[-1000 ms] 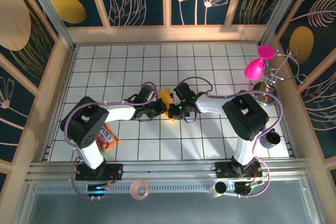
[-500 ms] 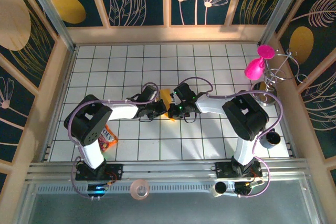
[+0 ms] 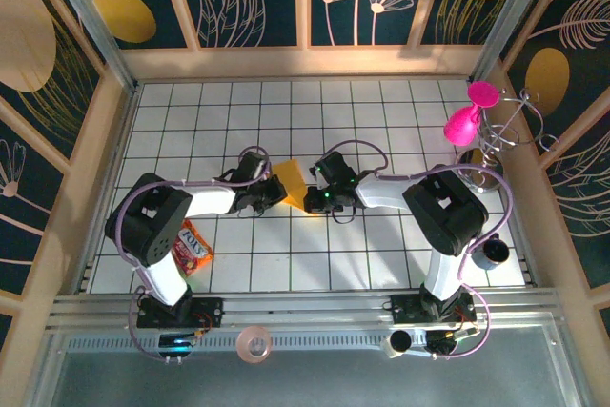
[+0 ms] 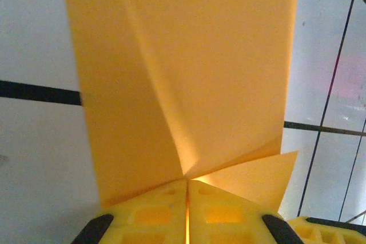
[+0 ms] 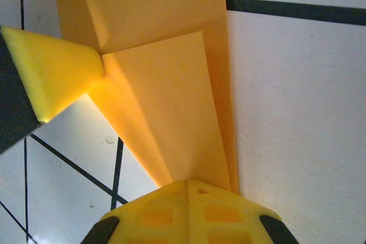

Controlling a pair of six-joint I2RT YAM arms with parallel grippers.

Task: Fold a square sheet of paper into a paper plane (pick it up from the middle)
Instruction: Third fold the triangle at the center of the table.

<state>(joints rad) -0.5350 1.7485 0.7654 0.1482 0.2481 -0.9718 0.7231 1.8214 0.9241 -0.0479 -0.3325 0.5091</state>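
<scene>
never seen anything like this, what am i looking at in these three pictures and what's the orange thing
Two robot arms are bolted at the near edge of a white tiled table. The wide picture looks down from above: the left arm and the right arm meet mid-table. The two close-ups come from a camera on each wrist. Each arm ends in yellow two-finger jaws, and both sets are shut on a partly folded sheet of orange-yellow paper, one from each side. Also there: a snack packet, a pink balloon-like figure and a dark cup.
</scene>
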